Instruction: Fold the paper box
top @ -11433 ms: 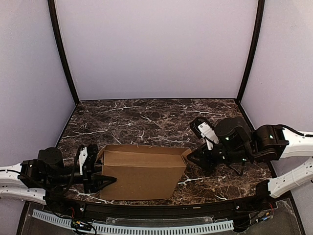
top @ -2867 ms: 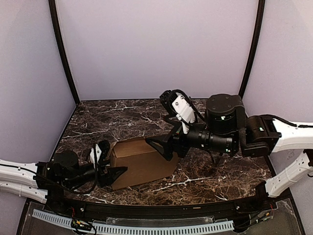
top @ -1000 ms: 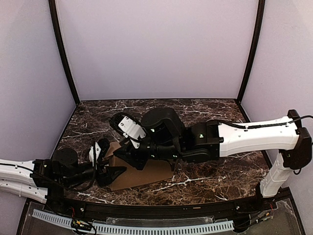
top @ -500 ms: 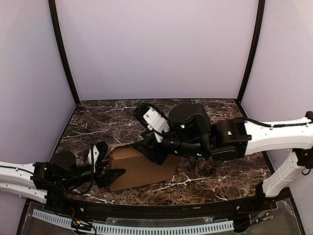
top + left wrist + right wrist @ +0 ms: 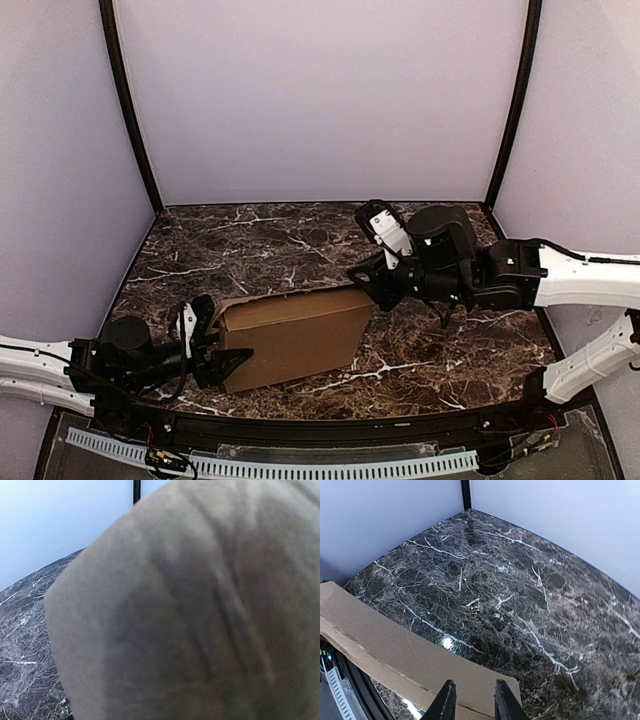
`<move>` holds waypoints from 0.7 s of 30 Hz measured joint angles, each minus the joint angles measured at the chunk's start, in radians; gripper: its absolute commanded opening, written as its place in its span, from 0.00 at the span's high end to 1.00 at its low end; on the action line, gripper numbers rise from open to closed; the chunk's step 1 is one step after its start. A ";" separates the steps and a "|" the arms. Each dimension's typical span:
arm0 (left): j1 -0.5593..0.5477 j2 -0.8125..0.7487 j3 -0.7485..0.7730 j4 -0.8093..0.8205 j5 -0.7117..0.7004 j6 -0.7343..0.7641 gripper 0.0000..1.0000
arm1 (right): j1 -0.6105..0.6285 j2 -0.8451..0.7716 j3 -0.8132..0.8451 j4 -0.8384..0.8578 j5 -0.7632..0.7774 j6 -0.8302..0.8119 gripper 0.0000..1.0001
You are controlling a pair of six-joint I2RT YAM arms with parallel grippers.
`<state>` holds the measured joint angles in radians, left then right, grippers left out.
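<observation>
The paper box (image 5: 290, 335), a brown cardboard mailer, lies on the near left of the marble table (image 5: 300, 240) with its broad face toward the near side. My left gripper (image 5: 228, 335) is at the box's left end with its fingers spread. One finger lies over the left part of the face. Blurred cardboard (image 5: 200, 605) fills the left wrist view and hides those fingers. My right gripper (image 5: 362, 282) is at the box's far right corner. In the right wrist view the right gripper (image 5: 474, 692) is open by a narrow gap just above the cardboard corner (image 5: 395, 650), with nothing between the fingers.
Pale walls with black corner posts (image 5: 128, 110) close in the table on three sides. A white ribbed strip (image 5: 270, 465) runs along the near edge below the arm bases. Bare marble (image 5: 520, 590) lies beyond and to the right of the box.
My right arm has drawn back to the right, from over the box's left part to its far right corner. The box's top face now shows longer and flatter. The left gripper has barely moved.
</observation>
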<state>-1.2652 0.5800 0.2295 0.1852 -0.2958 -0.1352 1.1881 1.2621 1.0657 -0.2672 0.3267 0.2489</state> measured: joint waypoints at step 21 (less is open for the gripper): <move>0.000 -0.019 -0.004 -0.011 0.008 0.026 0.99 | -0.080 -0.106 -0.333 0.277 -0.172 0.207 1.00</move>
<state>-1.2655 0.5613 0.2253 0.1741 -0.2882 -0.1089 1.1084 1.1561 0.7326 0.0097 0.1547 0.4557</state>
